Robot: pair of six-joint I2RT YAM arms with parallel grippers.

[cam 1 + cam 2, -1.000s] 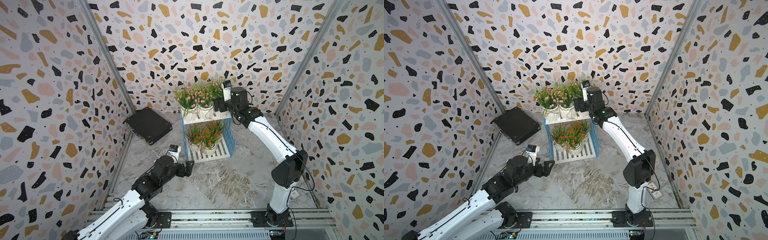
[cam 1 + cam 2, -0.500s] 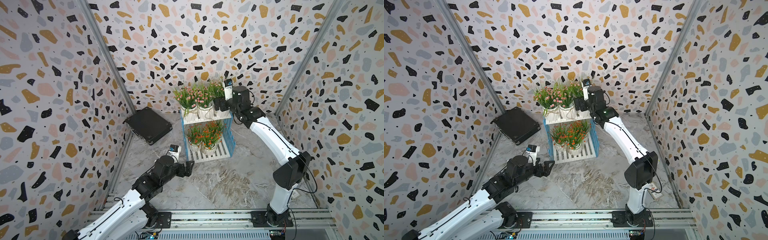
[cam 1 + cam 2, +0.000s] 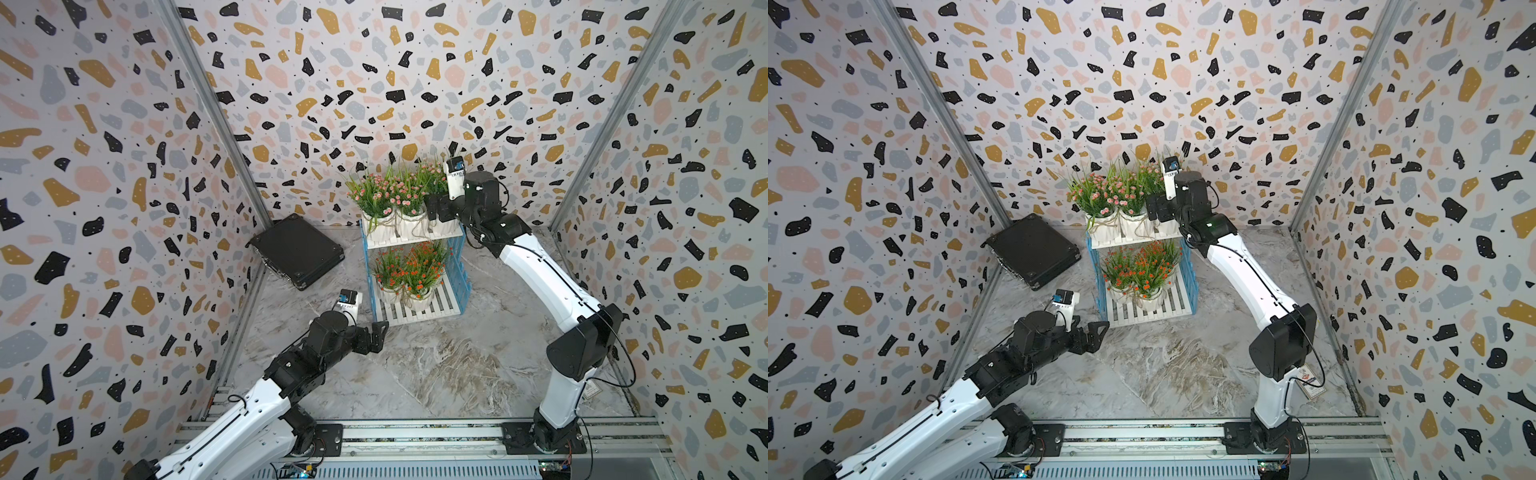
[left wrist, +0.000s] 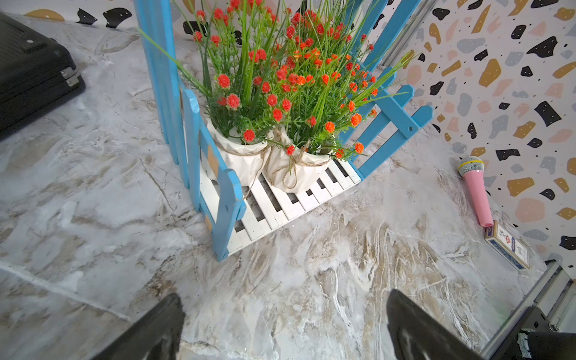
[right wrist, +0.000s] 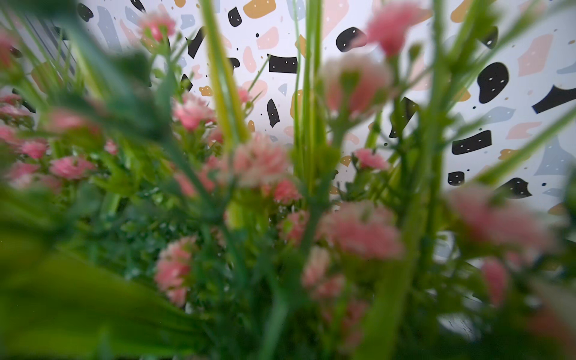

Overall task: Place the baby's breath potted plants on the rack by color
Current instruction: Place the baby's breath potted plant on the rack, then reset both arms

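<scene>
Rack (image 3: 456,270): stands just ahead of the left gripper (image 3: 376,332), with its upper shelf level with the right gripper (image 3: 433,210); two tiers give each colour a shelf of its own.
Black case (image 3: 297,249): off to the left gripper's left and farther out, well apart from the rack; it has no part in the sorting.
Pink plants (image 3: 392,195): in a row on the upper shelf, the end pot right at the right gripper; their blooms fill the right wrist view.
Orange-red plants (image 3: 411,268): on the lower shelf, ahead of the left gripper and below the right one; two pots show plainly, a third I cannot tell apart.
Right gripper: jaws wide apart at the end pink pot; contact cannot be told.
Left gripper: jaws apart and empty, over bare table (image 3: 436,365), clear of the rack.
Progress: colours sit by tier, so the task looks nearly done.
</scene>
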